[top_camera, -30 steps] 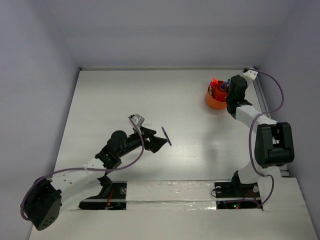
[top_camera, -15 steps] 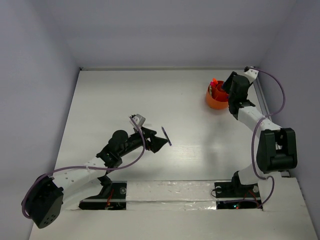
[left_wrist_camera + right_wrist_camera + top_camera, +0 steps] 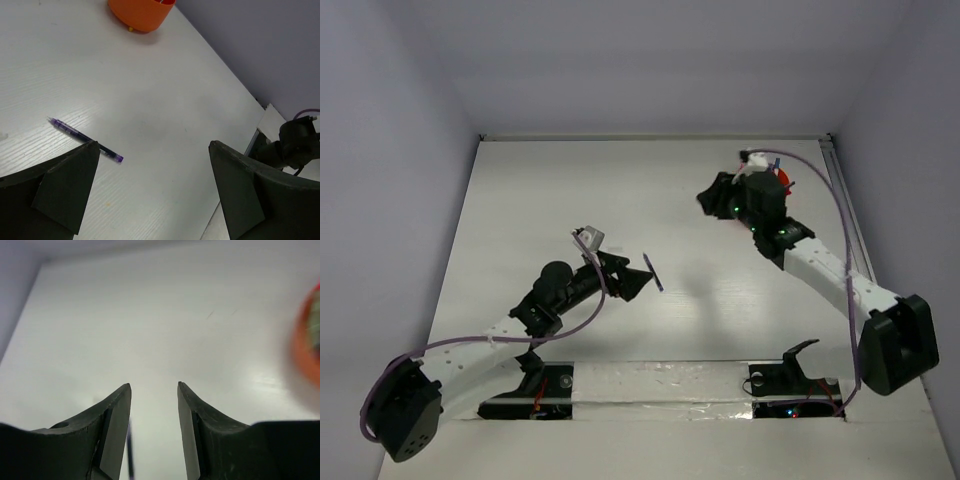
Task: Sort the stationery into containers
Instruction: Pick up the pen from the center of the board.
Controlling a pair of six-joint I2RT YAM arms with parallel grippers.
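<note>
The left claw (image 3: pixel 152 150) gapes wide and empty over the white, faintly grained desk (image 3: pixel 165 100). The one loose pen (image 3: pixel 85 140) lies flat just beside one finger, slim, glossy and purple. Further right, the right claw (image 3: pixel 154 390) hangs empty too, jaws a little apart. By its arm the orange cup (image 3: pixel 141 11) (smooth round plastic) shows pieces poking out, so I'd say it's nearly done.

Top view high above the near edge; wrist views low over the table (image 3: pixel 570 180); orange cup (image 3: pixel 142 12) in both
</note>
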